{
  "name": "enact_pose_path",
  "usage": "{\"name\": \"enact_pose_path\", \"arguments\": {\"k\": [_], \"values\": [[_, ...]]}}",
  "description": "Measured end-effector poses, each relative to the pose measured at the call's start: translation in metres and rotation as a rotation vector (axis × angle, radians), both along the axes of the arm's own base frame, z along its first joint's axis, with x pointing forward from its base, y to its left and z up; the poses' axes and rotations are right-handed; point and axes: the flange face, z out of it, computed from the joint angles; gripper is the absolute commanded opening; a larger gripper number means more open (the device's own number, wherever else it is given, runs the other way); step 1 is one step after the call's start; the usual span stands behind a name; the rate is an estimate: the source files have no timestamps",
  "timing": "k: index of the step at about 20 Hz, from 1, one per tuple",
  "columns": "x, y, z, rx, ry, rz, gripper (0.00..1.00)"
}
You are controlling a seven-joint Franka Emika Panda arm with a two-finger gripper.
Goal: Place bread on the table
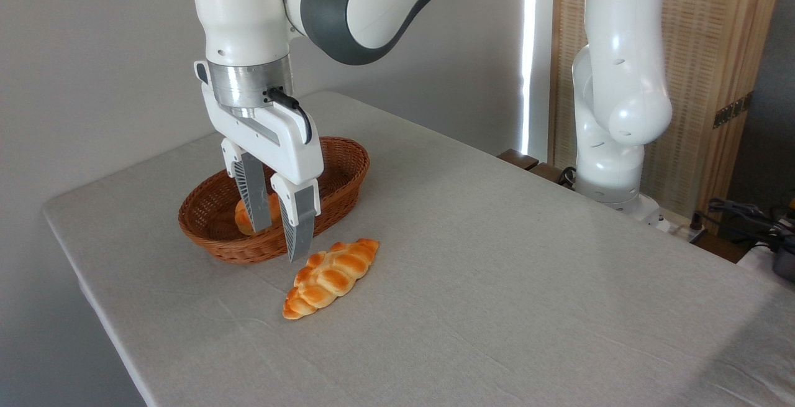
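The bread (243,217), a small orange-golden bun, lies inside the brown wicker basket (338,174) and is partly hidden behind my fingers. My gripper (279,242) hangs open above the basket's near side, in front of the bun as the camera sees it, with nothing held between its fingers. The right fingertip (299,242) reaches down over the basket's front rim. The table (497,283) is covered in light grey-beige cloth.
A longer braided golden loaf (331,276) lies on the cloth just in front of the basket, close under my gripper. The arm's white base (612,146) stands at the table's far right edge. Cables lie at the far right.
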Motion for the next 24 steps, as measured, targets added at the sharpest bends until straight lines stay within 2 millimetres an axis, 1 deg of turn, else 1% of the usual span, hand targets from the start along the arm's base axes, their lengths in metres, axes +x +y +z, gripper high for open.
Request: {"name": "enact_pose_path", "arguments": {"k": [10, 11, 15, 21, 24], "values": [[0.0, 0.0, 0.002, -0.002, -0.004, 0.0, 1.0], [0.0, 0.001, 0.002, -0.002, -0.004, 0.002, 1.0], [0.003, 0.015, 0.001, -0.006, -0.002, 0.024, 1.0], [0.004, 0.018, 0.0, -0.015, 0.001, 0.027, 1.0], [0.004, 0.017, 0.0, -0.016, 0.002, 0.024, 1.0]]}}
